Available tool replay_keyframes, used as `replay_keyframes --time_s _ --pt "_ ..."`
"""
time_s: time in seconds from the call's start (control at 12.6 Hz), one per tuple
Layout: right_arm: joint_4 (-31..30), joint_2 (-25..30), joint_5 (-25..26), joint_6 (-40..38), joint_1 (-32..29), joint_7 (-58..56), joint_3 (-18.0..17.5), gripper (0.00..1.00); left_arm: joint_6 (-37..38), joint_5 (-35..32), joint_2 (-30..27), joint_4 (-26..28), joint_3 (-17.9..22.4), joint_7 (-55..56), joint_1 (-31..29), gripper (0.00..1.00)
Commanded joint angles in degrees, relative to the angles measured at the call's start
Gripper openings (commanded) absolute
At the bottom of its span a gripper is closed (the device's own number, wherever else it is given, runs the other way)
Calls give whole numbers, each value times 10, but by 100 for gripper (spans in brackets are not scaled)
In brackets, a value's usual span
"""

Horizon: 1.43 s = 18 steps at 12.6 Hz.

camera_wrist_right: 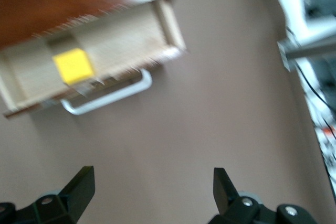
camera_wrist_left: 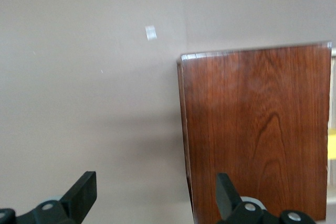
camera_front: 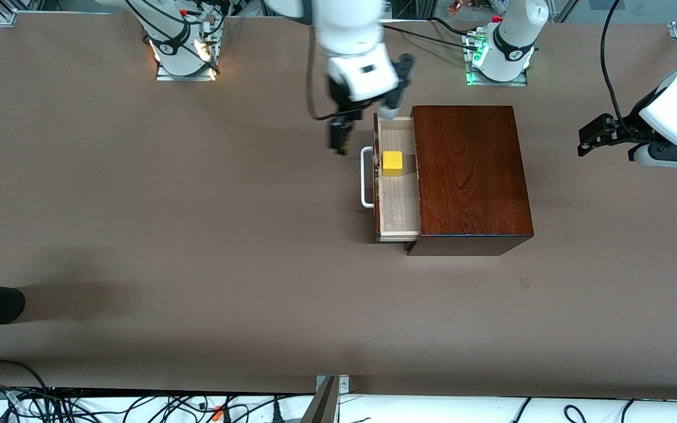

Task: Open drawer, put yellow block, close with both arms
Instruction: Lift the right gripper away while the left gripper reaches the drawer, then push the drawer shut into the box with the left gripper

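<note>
**Block stowed, drawer open: hazards of the closing push**

Brown tabletop (camera_front: 197,235) carries a dark wooden box (camera_front: 471,176) near its middle, between the two arm bases. The drawer (camera_front: 398,205) stands pulled out toward the right arm's end, its white handle (camera_front: 367,177) leading. The yellow block (camera_front: 392,163) rests inside the tray, close to the drawer front. The right claw (camera_front: 341,135) hangs above the tabletop just beside the handle, fingers apart and holding nothing, as its wrist view confirms. The left claw (camera_front: 594,138) hovers well apart from the box, toward the left arm's end, likewise spread and empty.

Judged risks for the closing step:

- The box appears unfastened; a push on the drawer front without the left claw bracing the box could slide the whole box instead of shutting the drawer.
- An off-centre push, nearer one end of the front, may skew the tray and jam it.
- A spread finger could catch under the handle bar and drag the drawer back out on retreat.
</note>
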<state>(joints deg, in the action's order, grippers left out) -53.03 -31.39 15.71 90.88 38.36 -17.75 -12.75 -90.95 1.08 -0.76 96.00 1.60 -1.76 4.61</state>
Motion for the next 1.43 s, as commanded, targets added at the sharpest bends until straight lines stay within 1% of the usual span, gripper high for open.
replay_keyframes --time_s 0.0,0.16,0.24,0.32,0.4,0.47,0.55,0.63,0.79,0.87,0.95,1.11,1.19,1.27,1.35 --pt "-15 62 -29 -46 -105 7 -7 100 59 17 14 -36 -20 -53 22 100" --pt "-14 63 -99 -41 -200 5 -6 100 69 17 25 -37 -61 -68 25 100" --pt "-14 72 -117 -47 -235 4 -6 100 69 17 32 -37 -89 -68 26 100" --pt "-15 78 -143 -55 -269 4 -4 100 68 17 47 -39 -127 -68 29 100" --pt "-16 90 -166 -93 -298 13 9 100 65 16 65 -45 -164 -68 30 100" --pt "-16 96 -175 -124 -306 14 31 100 66 16 86 -57 -198 -73 35 100" --pt "-18 113 -176 -146 -306 15 60 100 63 18 110 -64 -229 -105 37 100" --pt "-43 141 -176 -154 -305 36 80 100 55 17 143 -84 -259 -125 42 100" --pt "-179 240 -173 -136 -305 136 83 100 21 16 208 -117 -302 -135 60 100" --pt "-239 281 -169 -121 -305 167 83 100 -20 16 232 -120 -306 -155 79 100" --pt "-280 301 -168 -109 -305 173 92 100 -69 16 253 -120 -306 -187 104 100" --pt "-322 302 -167 -80 -305 174 120 100 -160 9 300 -119 -304 -247 137 100" --pt "-348 300 -167 -46 -305 173 131 100 -207 8 326 -119 -303 -294 147 100" --pt "-372 301 -167 -21 -305 173 134 100 -248 -5 349 -118 -303 -338 152 100" --pt "-389 301 -169 -4 -305 174 139 100 -272 -30 367 -116 -304 -361 160 100"
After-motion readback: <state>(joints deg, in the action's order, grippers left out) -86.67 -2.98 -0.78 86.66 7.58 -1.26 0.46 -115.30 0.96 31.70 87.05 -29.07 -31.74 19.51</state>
